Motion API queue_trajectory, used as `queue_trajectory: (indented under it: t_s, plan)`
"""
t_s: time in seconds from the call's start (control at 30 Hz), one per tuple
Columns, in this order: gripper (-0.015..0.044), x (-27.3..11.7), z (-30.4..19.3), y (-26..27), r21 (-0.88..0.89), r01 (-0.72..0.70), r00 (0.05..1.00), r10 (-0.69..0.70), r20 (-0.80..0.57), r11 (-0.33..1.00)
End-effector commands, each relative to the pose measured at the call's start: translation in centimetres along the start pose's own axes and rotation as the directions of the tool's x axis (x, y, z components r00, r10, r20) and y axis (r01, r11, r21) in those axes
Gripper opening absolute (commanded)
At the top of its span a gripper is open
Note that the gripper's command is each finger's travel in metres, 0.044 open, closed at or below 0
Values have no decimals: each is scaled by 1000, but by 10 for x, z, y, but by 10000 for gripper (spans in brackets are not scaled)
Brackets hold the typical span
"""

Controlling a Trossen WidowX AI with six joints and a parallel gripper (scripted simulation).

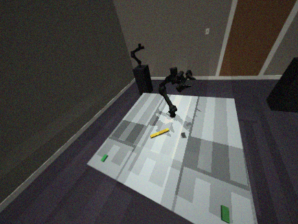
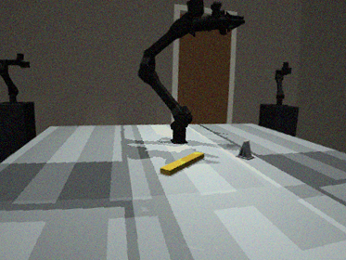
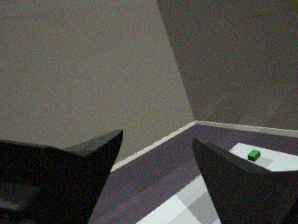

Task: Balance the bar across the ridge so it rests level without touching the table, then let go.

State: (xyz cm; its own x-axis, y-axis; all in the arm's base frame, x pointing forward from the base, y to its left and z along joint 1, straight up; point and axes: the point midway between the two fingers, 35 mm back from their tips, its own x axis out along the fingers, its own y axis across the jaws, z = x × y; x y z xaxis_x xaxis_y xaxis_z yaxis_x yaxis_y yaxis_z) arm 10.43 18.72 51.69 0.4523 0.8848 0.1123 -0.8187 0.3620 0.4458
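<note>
the bar (image 1: pixel 160 133) (image 2: pixel 182 163) is yellow, the ridge (image 1: pixel 183 135) (image 2: pixel 246 150) grey. the bench (image 1: pixel 151 176) (image 2: pixel 203 240) (image 3: pixel 170 210) wears pale blue-white and grey stripes and blocks. the arm (image 1: pixel 166 97) (image 2: pixel 163 91) is black, the blocks (image 1: pixel 225 214) (image 1: pixel 104 158) (image 3: pixel 254 155) green, the door (image 1: pixel 255 38) (image 2: pixel 204 77) brown with a pale frame.

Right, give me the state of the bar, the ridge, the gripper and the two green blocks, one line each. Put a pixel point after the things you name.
Yellow bar (image 1: pixel 160 133) (image 2: pixel 182 163): lying on the table, off the ridge, not balanced.
Ridge (image 1: pixel 183 135) (image 2: pixel 247 151): standing on the table, bearing nothing.
Gripper (image 1: pixel 193 82) (image 2: pixel 243 19) (image 3: pixel 158 138): open, raised above the table, holding nothing.
Green blocks (image 1: pixel 104 158) (image 1: pixel 225 214): lying near the table's edges, apart from each other.
</note>
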Motion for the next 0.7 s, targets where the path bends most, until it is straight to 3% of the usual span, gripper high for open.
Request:
queue_trajectory:
  t_s: [0.0, 0.67]
  plan:
    - [315, 16, -11, -25, -2, 95, 995, -95, -42, 995]
    - [315, 50, -44, -156, 27, 508, 847, -493, -201, 861]
